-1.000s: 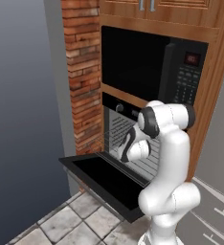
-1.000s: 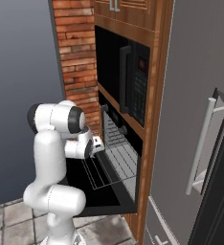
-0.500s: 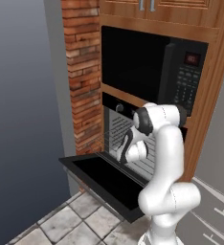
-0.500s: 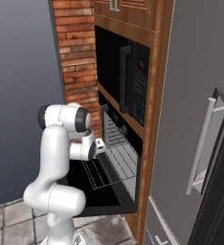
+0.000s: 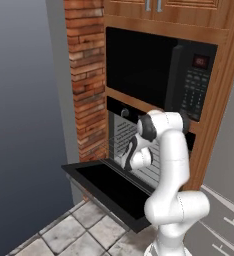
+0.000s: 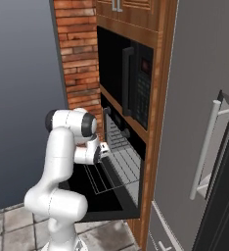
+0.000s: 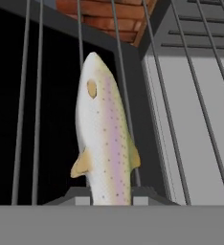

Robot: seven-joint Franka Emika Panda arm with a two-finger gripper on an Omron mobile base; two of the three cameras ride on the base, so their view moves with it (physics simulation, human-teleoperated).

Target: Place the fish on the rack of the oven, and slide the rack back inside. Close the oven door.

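The fingers (image 7: 141,197) show as two dark tips at the bottom centre of the hand view, clenched on the tail end of the fish (image 7: 104,139), which runs up the middle of that frame, head near the top, speckled pale flank with a pink stripe facing the camera. Behind it the wires of the rack (image 7: 181,119) cross the picture as thin bars, so the fish seems to be held just over the grid; whether it touches a wire I cannot tell. The grip near the tail probably leaves the long body free to be laid flat across several wires.

In the right base view the gripper (image 6: 104,149) sits left of centre, at the pulled-out rack (image 6: 117,169), which juts from the oven (image 6: 120,131) over the lowered door (image 6: 94,193). The rack stands out and the door lies open, likely to give room to set the fish down before anything is pushed back or shut.

In the left base view the arm rises from the lower right, bends at a high elbow near centre, and the wrist drops down and left toward the oven mouth above the door (image 5: 109,187).
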